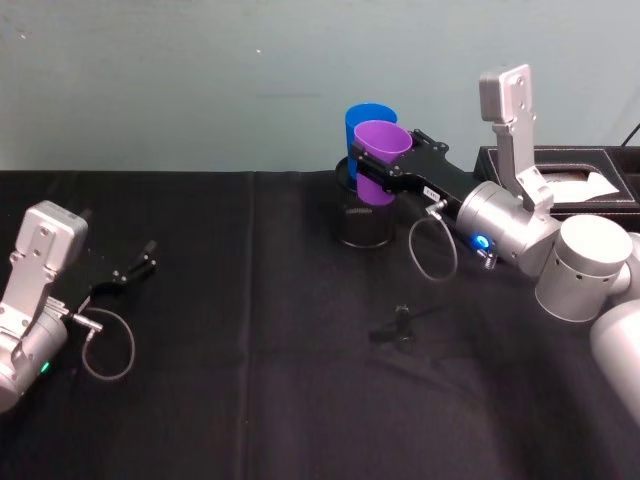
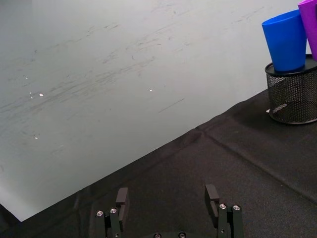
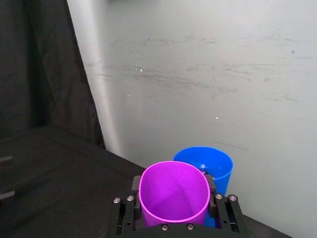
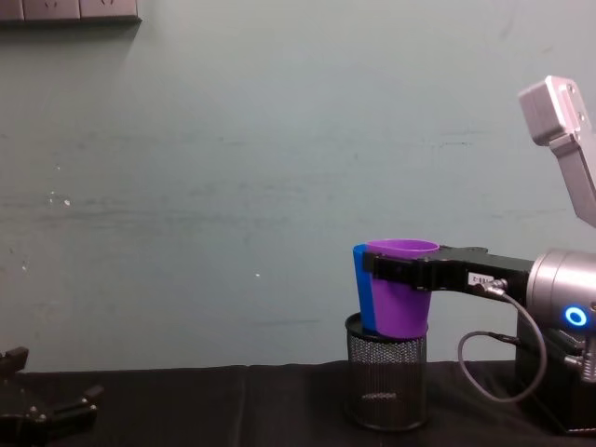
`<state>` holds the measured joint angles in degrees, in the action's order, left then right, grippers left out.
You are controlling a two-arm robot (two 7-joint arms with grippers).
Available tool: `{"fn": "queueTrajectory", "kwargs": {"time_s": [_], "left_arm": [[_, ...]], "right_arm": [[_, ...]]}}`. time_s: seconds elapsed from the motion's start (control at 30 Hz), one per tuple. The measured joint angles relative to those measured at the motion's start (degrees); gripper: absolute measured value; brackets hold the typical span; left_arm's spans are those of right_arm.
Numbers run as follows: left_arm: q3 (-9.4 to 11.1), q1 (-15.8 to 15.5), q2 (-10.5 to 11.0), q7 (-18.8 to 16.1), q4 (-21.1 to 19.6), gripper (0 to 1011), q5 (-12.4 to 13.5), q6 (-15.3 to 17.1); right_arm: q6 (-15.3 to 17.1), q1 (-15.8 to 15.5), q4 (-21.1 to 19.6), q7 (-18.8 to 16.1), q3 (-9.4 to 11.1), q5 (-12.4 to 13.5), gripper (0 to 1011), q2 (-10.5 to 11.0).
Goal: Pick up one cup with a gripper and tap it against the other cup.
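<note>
Right gripper (image 1: 385, 165) was raised at the counter's (image 1: 250, 350) far side, its fingers (image 3: 212, 186) closed partway on the purple cup (image 1: 383, 140), clamping it upright btwn them just under the rim. Blue cup (image 1: 362, 122) stood upright directly beyond the fingertips, right against the purple one; actual contact couldn't be told. Blue cup's base sat on the black mesh holder (image 1: 362, 220), which was below the fingers, w/ the purple cup's base hanging at approx. the holder's rim. Left gripper (image 1: 140, 262) lay low over the counter, well apart from both cups, its fingers (image 2: 121, 198) spread wide w/ nothing btwn them.
</note>
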<state>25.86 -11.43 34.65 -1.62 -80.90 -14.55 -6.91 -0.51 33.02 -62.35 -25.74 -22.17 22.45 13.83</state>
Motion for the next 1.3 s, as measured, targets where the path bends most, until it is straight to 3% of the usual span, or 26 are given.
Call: {"fn": "queueTrajectory", "kwargs": {"time_s": [0.73, 1.3], "left_arm": [[0.0, 0.0, 0.0, 0.0, 0.0, 1000, 0.0, 0.0], [0.0, 0.0, 0.0, 0.0, 0.0, 1000, 0.0, 0.0]], "right_arm": [[-0.8, 3.9, 5.1, -0.8, 0.6, -1.1, 726, -1.9], [-0.1, 4.7, 5.8, -0.9, 0.8, -1.3, 726, -2.5]]}}
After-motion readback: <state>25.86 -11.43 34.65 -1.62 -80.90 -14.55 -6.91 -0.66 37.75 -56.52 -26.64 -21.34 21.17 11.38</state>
